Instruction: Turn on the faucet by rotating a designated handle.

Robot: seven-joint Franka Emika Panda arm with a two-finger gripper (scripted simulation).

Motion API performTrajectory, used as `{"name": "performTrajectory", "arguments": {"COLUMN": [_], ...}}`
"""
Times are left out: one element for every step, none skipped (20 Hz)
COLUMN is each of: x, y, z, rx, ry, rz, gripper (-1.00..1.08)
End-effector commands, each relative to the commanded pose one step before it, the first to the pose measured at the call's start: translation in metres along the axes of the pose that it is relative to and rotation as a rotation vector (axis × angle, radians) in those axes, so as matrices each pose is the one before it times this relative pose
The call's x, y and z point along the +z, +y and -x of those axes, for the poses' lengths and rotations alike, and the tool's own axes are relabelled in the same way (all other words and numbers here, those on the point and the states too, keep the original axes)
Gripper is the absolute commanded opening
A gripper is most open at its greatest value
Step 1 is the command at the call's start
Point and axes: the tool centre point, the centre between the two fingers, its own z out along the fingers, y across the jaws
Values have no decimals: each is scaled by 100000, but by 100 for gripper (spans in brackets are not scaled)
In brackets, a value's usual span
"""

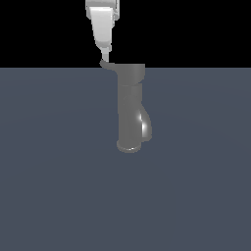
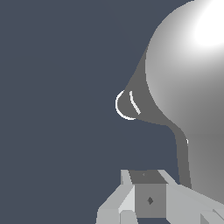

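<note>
I've got the gripper (image 1: 105, 52) right above the handle (image 1: 109, 66) tip, lever running sideways from the cap of the faucet (image 1: 131, 110) on the table (image 1: 59, 171); fingers look together, clamping nothing.

Flat, dim, sharp renders; glare blooms on the faucet (image 2: 192, 87), no cast shadows.

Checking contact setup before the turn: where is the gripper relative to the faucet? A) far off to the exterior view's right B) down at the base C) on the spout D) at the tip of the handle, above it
D: in the exterior view the gripper comes down from above onto the upturned tip of the handle, which projects toward that view's left from the top of the faucet, well above the spout.
</note>
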Motion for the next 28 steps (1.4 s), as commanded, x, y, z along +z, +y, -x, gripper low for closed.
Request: {"name": "performTrajectory", "arguments": {"x": [-1, 2, 2, 2, 1, 1, 1, 1, -15, 1, 1, 0, 0, 0, -1, 0, 10, -17, 13, -17, 25, -18, 12, -18, 11, -18, 23, -18], "y": [721, 291, 293, 295, 296, 298, 300, 301, 310, 304, 306, 307, 309, 311, 312, 0, -587, 325, 310, 329, 307, 332, 317, 335, 320, 337, 316, 340], "z": [214, 84, 84, 85, 85, 86, 86, 87, 52, 88, 89, 89, 90, 91, 92, 0, 187, -154, -179, -156, -191, -158, -182, -159, -184, -161, -195, -163], "rx": [-12, 0, 0, 0, 0, 0, 0, 0, 63, 0, 0, 0, 0, 0, 0, 0, -468, 0, 42, 0, 59, 0, 42, 0, 42, 0, 60, 0], "ry": [3, 0, 0, 0, 0, 0, 0, 0, 1, 0, 0, 0, 0, 0, 0, 0, 15, 0, -4, 0, -5, 0, -3, 0, -3, 0, -4, 0], "rz": [-18, 0, 0, 0, 0, 0, 0, 0, -28, 0, 0, 0, 0, 0, 0, 0, -633, 0, 55, 0, 77, 0, 55, 0, 55, 0, 77, 0], "gripper": [-100, -100, -100, -100, -100, -100, -100, -100, -100, -100, -100, -100, -100, -100, -100, -100, -100, -100, -100, -100, -100, -100, -100, -100, -100, -100, -100, -100]}}
